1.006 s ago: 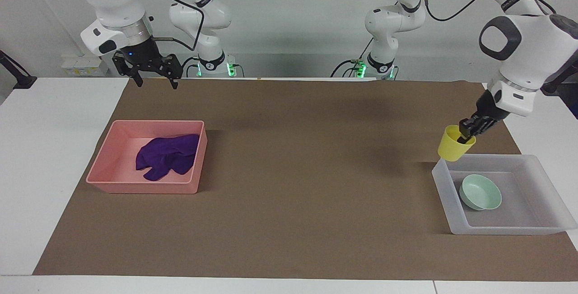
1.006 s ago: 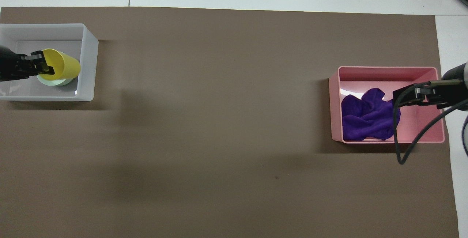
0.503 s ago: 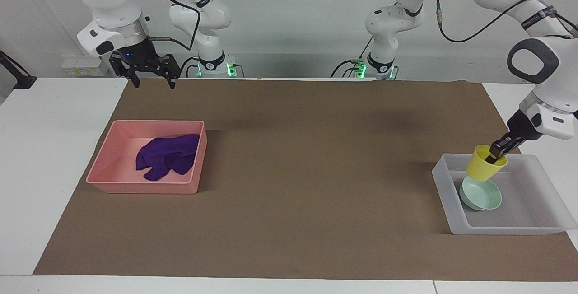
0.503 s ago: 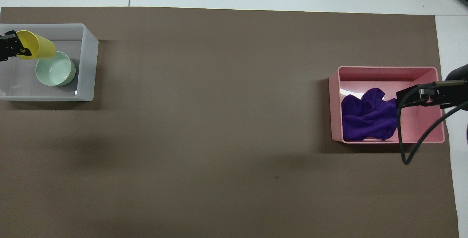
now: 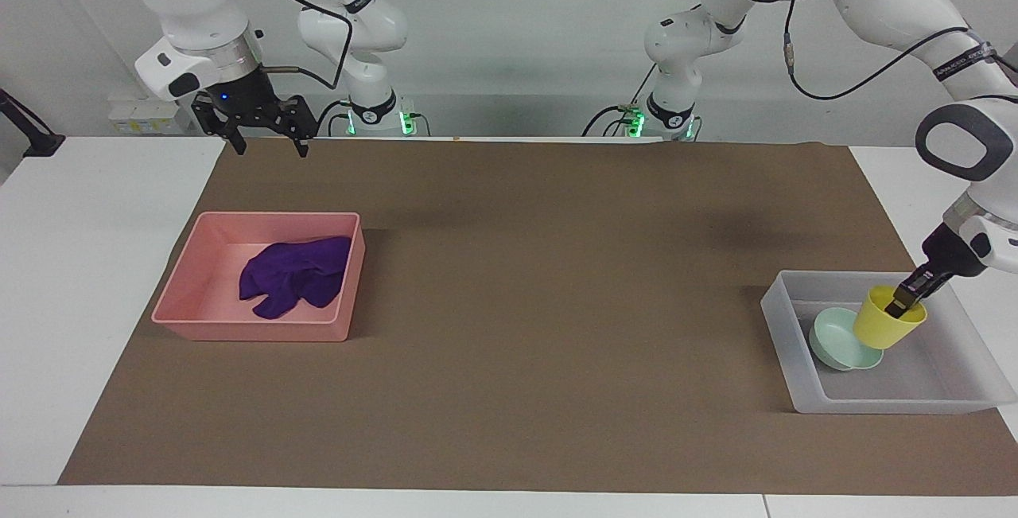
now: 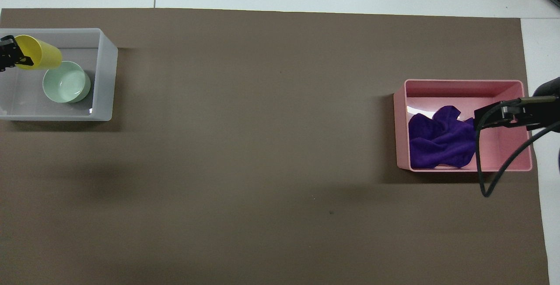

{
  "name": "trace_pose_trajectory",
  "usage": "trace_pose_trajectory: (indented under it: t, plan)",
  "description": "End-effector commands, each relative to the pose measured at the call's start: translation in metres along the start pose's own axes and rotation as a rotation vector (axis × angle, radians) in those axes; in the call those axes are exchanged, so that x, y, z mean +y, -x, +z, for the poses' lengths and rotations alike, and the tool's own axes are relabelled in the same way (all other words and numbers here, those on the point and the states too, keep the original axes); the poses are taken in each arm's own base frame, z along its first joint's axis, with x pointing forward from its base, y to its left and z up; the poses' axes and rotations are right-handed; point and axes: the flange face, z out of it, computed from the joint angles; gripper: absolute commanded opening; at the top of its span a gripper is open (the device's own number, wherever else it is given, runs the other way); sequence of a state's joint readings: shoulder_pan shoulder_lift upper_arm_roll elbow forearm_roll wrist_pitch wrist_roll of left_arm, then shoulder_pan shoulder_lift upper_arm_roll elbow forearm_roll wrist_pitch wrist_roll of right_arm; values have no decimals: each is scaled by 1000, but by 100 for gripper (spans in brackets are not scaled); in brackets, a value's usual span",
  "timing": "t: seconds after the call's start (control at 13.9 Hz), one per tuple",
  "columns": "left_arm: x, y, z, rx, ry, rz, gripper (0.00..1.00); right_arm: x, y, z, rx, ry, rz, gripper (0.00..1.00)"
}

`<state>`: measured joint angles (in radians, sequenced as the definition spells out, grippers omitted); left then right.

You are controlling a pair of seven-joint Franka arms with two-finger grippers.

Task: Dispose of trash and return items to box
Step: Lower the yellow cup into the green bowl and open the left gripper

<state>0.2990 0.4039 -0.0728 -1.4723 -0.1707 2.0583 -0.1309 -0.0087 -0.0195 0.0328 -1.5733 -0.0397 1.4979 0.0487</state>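
My left gripper is shut on the rim of the yellow cup, one finger inside it. The tilted cup hangs near the height of the translucent box's rim, above and beside the mint-green bowl that lies on the box's floor. The cup does not touch the floor. The purple rag lies crumpled in the pink tray at the right arm's end. My right gripper hangs open and empty, high above that end of the mat.
A brown mat covers the table between the box and the pink tray. A black cable loops down from the right arm over the tray.
My left gripper has carried the yellow cup a little lower over the box, past the bowl. The right gripper has stayed still and open.
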Motion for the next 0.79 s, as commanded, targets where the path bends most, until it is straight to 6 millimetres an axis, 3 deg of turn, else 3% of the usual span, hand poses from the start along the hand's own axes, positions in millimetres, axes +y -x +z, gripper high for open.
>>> trace_pose_trajectory:
  t: [0.0,0.14,0.29,0.43,0.72]
  plan:
    - [-17,-20,3,27,-28,54,0,4,3,2,-10,-26,-13,100]
    - [-24,-22,21,5,-58,109,0,4,3,2,-10,-26,-13,100]
    - [-18,-18,35,-23,-65,123,0,3,3,2,-10,-26,-14,100]
    - [-11,-11,66,-75,-77,143,0,3,3,2,-10,-26,-14,100]
    - [-26,-6,88,-116,-159,184,0,3,3,2,-10,-26,-14,100]
